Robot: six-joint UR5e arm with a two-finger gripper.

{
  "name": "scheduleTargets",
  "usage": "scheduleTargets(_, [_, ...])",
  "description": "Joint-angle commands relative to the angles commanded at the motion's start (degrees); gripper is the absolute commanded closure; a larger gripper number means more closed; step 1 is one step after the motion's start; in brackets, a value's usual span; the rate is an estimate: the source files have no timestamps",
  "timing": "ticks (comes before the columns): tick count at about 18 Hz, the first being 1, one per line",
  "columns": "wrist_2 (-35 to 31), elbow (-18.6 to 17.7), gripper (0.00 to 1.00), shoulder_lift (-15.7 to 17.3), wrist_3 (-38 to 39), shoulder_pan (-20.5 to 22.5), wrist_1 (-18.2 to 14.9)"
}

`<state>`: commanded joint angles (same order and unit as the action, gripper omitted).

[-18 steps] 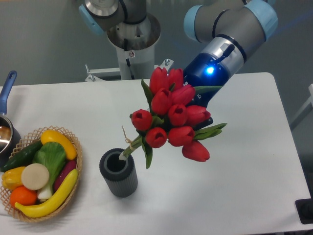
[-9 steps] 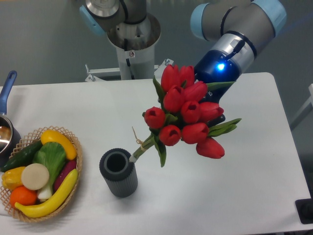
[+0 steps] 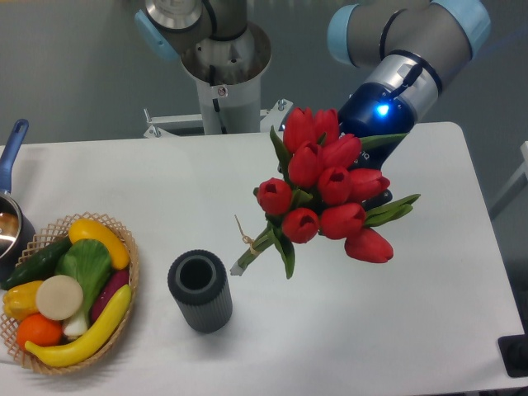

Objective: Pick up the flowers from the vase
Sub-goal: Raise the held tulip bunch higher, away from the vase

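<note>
The flowers (image 3: 326, 194), a bunch of red tulip buds with green leaves and twine-tied stems, hang tilted in the air to the right of the vase (image 3: 199, 291). Their stem ends point down-left and are clear of the vase's rim. The vase is a dark grey ribbed cup standing upright on the white table, its opening empty. My gripper (image 3: 371, 186) is behind the buds, under the arm's blue-lit wrist; the blooms hide its fingers, which seem shut on the bunch.
A wicker basket (image 3: 124, 247) of fruit and vegetables sits at the table's left front. A blue-handled pot (image 3: 10, 165) is at the left edge. The robot's base (image 3: 223, 66) stands at the back.
The flowers have moved to the right. A second ago the stems were still over the vase; now they are beside it.
</note>
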<state>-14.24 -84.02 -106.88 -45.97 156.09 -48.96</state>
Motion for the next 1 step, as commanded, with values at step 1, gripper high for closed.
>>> scheduleTargets(1, [0.0, -0.1, 0.57, 0.0, -0.1, 0.0, 0.0])
